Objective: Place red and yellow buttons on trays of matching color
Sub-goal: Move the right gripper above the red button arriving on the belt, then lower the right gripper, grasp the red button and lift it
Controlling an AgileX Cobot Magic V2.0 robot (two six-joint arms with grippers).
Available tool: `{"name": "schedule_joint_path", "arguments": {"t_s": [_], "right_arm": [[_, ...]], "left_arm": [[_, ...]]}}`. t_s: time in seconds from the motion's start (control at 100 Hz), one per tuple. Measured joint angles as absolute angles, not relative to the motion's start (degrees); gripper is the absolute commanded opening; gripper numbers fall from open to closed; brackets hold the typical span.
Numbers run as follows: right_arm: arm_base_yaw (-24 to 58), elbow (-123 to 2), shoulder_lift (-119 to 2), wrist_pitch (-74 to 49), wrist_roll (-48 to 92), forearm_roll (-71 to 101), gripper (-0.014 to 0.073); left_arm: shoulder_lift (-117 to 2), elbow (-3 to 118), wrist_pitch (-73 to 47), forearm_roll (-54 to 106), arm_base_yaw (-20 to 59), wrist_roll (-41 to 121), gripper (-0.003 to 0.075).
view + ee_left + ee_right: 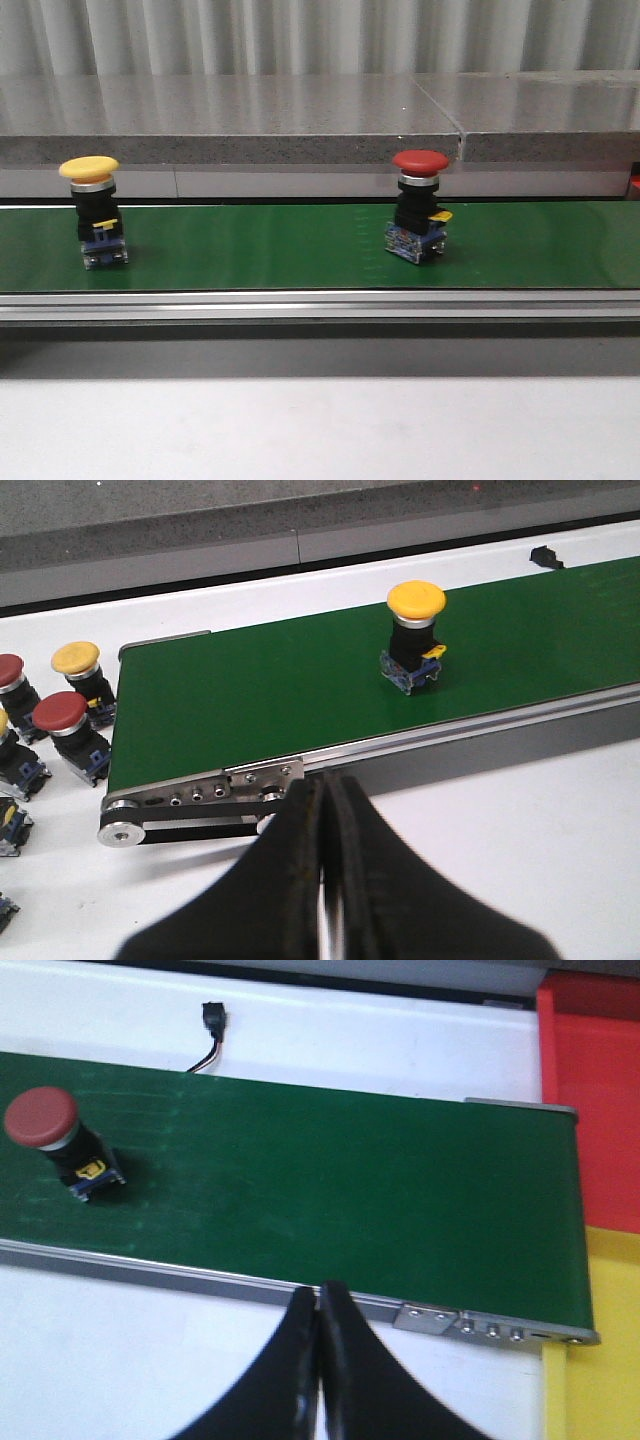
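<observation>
Left wrist view: the left gripper (pixel 322 825), black fingers pressed together and empty, hangs at bottom centre. Above it the yellow mushroom-capped push button (pixel 414 636) stands upright on the green conveyor belt (pixel 260 695). The right gripper (pixel 318 1335) is likewise closed; the red mushroom-capped push button (pixel 55 1140) sits at left, the red tray (pixel 592 1090) and yellow tray (pixel 600 1350) at right. A late grab risks toppling these top-heavy buttons.

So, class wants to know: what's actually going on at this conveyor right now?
Nothing is being handled yet. A yellow button and a red button stand upright on the green belt. Both the left gripper and right gripper are shut and empty, short of the belt. The red tray and yellow tray sit past the belt's end.
</observation>
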State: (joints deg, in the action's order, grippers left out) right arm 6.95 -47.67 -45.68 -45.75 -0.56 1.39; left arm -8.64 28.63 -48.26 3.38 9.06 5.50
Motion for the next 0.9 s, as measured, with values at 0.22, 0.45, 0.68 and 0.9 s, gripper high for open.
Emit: {"name": "schedule_joint_path", "arguments": {"t_s": [0.22,0.45,0.68,0.9], "right_arm": [[12.09,-53.80,-55.34,-49.31,1.71,2.60,0.0563],[15.25,-59.32,-64.87,-51.83,2.22,5.86,0.0566],[17.78,-66.11,-75.36,-57.18,4.56,6.47,0.0566],[18.38,-71.60,-84.40,-60.50,8.13,6.70,0.0566]], "left_arm": [[-8.64,28.63,-48.26,3.38,9.06,5.50,-0.0020],[-8.64,28.63,-48.37,3.38,9.06,5.50,-0.0020],[-8.64,28.63,-48.37,3.38,9.06,5.50,-0.0020],[-8.64,28.63,-48.37,3.38,9.06,5.50,-0.0020]]}}
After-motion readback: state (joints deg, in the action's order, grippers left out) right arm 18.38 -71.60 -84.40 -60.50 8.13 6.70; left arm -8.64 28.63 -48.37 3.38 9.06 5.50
